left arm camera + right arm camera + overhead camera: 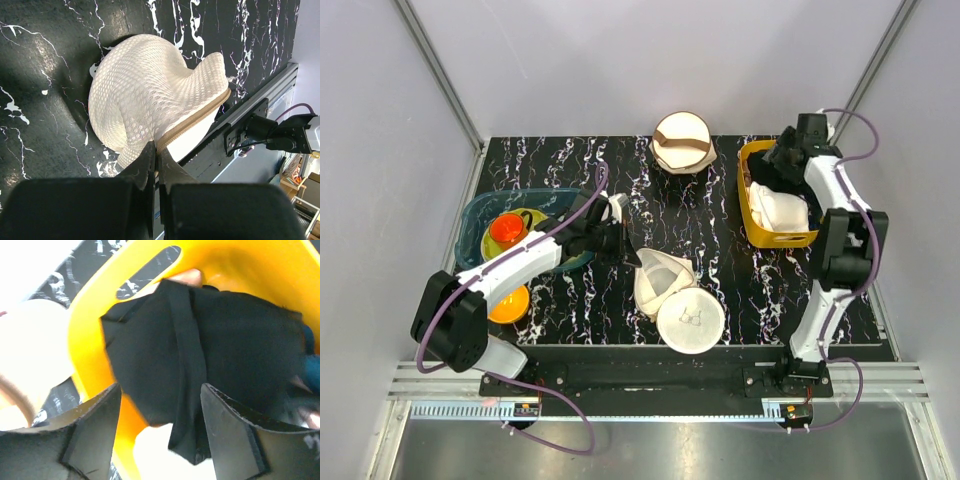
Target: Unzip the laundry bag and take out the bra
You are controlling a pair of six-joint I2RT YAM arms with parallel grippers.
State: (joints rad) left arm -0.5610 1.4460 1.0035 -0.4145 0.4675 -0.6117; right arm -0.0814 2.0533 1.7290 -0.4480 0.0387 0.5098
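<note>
- Top view: the round white mesh laundry bag (688, 318) lies near the front edge of the black marbled surface (720, 205). It gapes open like a clamshell, and the face with the small black drawing is turned up. My left jaws reach its far edge from the left. My right arm hangs over the yellow plastic basket (786, 240) at the right. In the basket lies a dark cloth garment, which I take to be the bra (782, 212). If so, the zip is done and the bra is out of the bag.
- Left wrist view: my left jaws are pressed together, and their tips pinch the laundry bag (150, 85) where the mesh fold meets the tan zip seam (195, 120). I cannot tell whether the zip pull itself is in the pinch. The domed mesh half stands tilted off the surface (40, 75).
- Right wrist view: my right jaws stand wide and hold nothing. Below and between them, a dark cloth garment (225, 350) lies inside the yellow basket (85, 350). A pale patch shows at the bottom edge, too blurred to name.
- Judgement: I am at the drop-off, the last step. Next, my right arm should rise straight up so neither jaw snags the dark cloth or a strap. Then my left jaws can let the bag go.
</note>
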